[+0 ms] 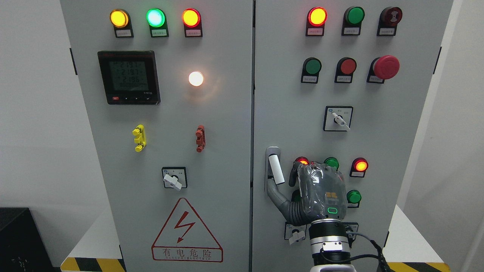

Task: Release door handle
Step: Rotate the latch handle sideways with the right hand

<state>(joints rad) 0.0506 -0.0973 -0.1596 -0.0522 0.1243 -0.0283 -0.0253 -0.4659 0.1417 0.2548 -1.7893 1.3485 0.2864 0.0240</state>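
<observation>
Nearest the camera, the robot's right arm rises from the bottom edge right of the middle, its silver wrist collar trailing a black cable. Above it sits the right hand (315,192), grey, jointed and wrapped in clear film, its back turned to the camera. Its thumb reaches up and left, and the tip lies against the lower end of the white bar-shaped door handle (276,170), which stands tilted out of its grey recessed plate on the right-hand cabinet door (378,143). The other fingers are curled loosely at the top of the palm, clear of the handle, so the hand looks relaxed rather than clamped, holding nothing.

The release therefore seems nearly done. What the next move calls for is drawing the thumb away from the bar and pulling the hand back toward the robot, avoiding the red and green indicator lamps just behind it.

The left arm does not show.
</observation>
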